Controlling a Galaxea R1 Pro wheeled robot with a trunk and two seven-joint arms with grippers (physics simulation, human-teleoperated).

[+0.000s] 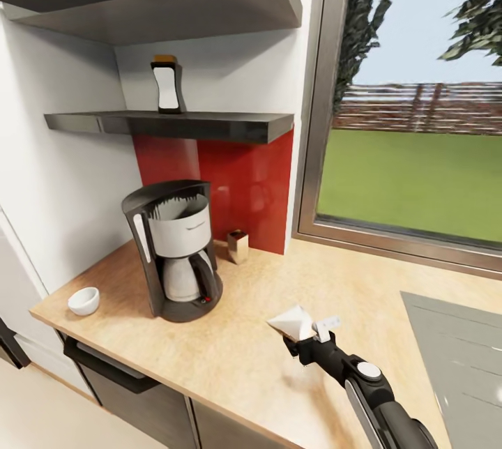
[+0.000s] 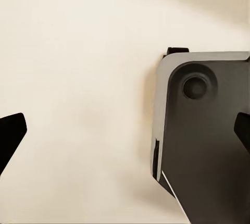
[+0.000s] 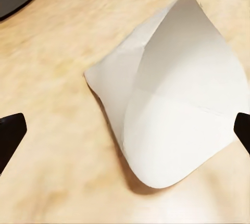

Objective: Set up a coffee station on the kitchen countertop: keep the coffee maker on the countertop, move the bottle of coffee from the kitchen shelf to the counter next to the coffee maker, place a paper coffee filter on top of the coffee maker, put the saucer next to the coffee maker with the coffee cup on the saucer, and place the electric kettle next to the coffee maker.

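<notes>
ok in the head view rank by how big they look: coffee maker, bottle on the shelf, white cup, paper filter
1. tall black and silver coffee maker
2. dark white-labelled bottle of coffee
3. white cone-shaped paper filter and small white cup look alike; the filter is nearer the camera, so unranked.

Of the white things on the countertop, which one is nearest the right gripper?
The paper coffee filter, the folded cone right at the right gripper. The white cup sits far off at the counter's left end, beyond the coffee maker.

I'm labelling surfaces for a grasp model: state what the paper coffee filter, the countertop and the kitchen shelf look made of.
Paper coffee filter: thin matte white paper, creased into a cone. Countertop: light wood-look slab, mottled grain, possibly laminate. Kitchen shelf: glossy black board; material unclear.
</notes>
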